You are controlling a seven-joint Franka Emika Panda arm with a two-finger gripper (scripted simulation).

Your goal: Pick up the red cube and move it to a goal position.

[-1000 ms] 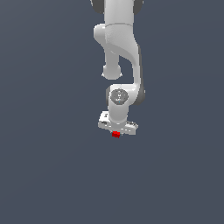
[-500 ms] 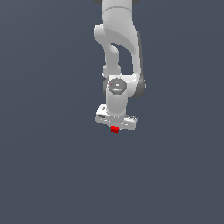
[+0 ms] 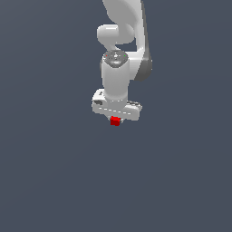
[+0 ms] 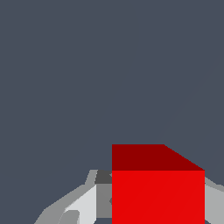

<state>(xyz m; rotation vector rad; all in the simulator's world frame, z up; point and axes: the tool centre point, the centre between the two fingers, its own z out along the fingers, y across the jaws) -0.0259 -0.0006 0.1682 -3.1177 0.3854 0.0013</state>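
The gripper is clamped on the red cube, which sits tucked just under the white hand between its fingers, so the carrying step looks underway and the next move calls for steady travel to the goal without loosening

The claw hides only part of the red cube; arm's top is cropped

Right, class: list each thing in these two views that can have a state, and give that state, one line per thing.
red cube: held between the fingers, just under the hand.
gripper: shut on the red cube, pointing down.
fingers: pressed against the cube's sides.
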